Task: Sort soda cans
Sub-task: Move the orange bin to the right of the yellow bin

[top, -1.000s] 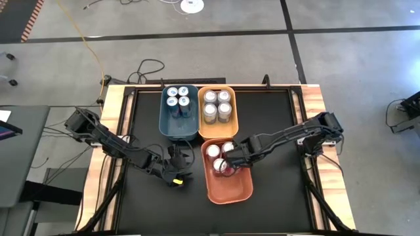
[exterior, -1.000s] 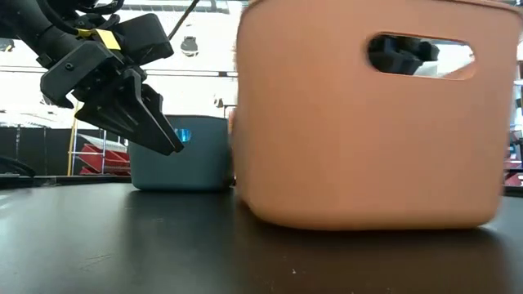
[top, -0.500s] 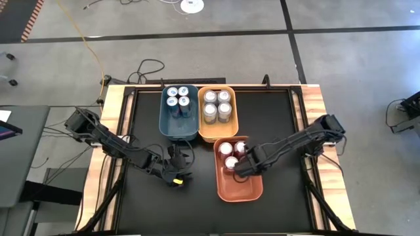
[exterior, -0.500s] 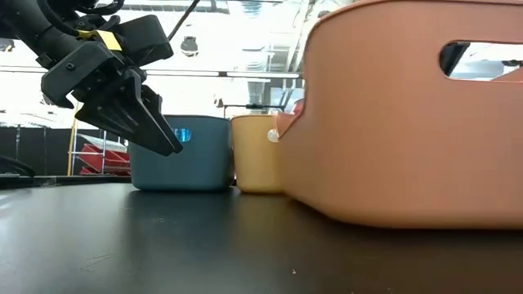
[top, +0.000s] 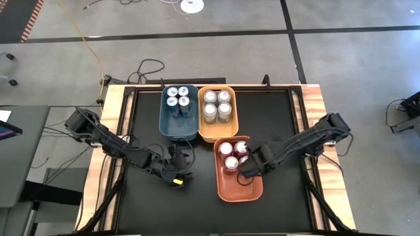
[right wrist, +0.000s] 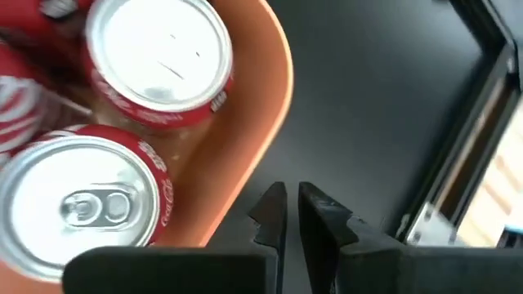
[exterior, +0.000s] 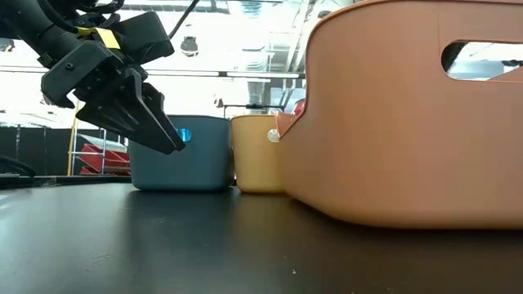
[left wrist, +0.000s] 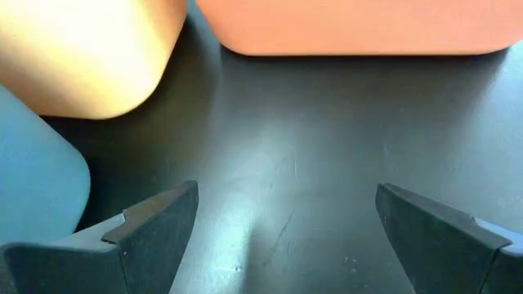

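Right gripper (top: 248, 169) now at the orange bin (top: 240, 190) rim, fingers nearly together, left gripper (top: 176, 172) fingers spread, hovering over table.

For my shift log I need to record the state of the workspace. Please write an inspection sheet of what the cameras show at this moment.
Surface: black table top, wooden side edges.
Job's things: four dark blue cans in the teal bin; four silver cans in the yellow-orange bin; red cans in the orange bin, their number not clear.
Clutter: nothing seen on the table.
Grippers: left gripper open, empty, above the table beside the bins; right gripper shut, empty, at the orange bin's right rim.
Cables: yellow cable and black cables on the floor.
Surroundings: grey floor; no person seen.
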Robot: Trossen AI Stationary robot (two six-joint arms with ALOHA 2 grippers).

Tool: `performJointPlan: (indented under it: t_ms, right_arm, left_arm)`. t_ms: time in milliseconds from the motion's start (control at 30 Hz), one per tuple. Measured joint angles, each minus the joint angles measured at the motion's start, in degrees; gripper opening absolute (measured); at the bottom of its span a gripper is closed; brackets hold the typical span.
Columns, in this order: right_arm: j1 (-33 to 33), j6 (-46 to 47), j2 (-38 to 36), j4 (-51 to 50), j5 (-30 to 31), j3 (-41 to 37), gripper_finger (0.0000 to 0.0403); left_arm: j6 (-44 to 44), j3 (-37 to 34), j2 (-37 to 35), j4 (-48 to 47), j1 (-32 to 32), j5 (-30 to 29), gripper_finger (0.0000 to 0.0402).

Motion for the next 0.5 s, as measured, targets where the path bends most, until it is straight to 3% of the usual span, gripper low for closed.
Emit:
performJointPlan:
  t_ms: [267,367,500]
  right_arm:
    - [-7.83,-26.5,-4.82,3.34,-0.06,0.82,0.0052]
    - [-12.06,-26.13,-5.38,3.65,-1.65,0.68,0.0052]
    - [-14.94,-24.48,-6.97,6.69,-8.03,-1.08,0.0057]
  left_arm:
    - [-0.19,0.0,0.0,1.1,1.51,-0.01,0.0371]
    - [-0.99,0.0,0.0,1.03,1.49,0.32,0.0371]
    - [-3.11,0.0,0.05,1.0,1.21,0.77,0.0371]
